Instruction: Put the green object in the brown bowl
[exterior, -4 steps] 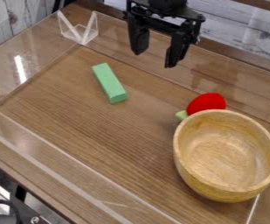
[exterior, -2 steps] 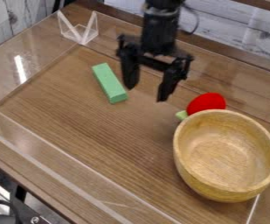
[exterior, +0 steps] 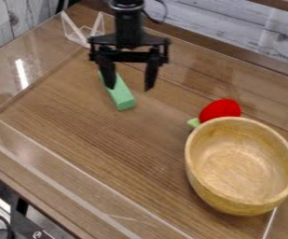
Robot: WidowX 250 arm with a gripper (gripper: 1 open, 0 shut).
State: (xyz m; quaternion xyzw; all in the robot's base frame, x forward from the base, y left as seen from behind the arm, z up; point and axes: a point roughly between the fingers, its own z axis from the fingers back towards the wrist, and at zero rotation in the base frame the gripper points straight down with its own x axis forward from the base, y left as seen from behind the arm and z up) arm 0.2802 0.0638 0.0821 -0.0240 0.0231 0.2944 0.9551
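Note:
The green object [exterior: 120,93] is a light-green bar lying flat on the wooden table, left of centre. My gripper [exterior: 130,81] hangs right over its far end with both black fingers spread wide, the left one in front of the bar and the right one off to its right; it is open and holds nothing. Part of the bar's far end is hidden behind the fingers. The brown bowl [exterior: 202,177], a big round wooden bowl, sits empty at the lower right, well away from the gripper.
A red round toy with a small green stem [exterior: 218,111] lies just beyond the bowl's far rim. Clear plastic walls [exterior: 59,191] fence the table on the near and left sides. A small clear stand [exterior: 81,31] is at the back left.
The gripper has travelled from the back right down and to the left, ending over the green bar. Its fingers stayed spread. Bar, bowl and red toy have not moved.

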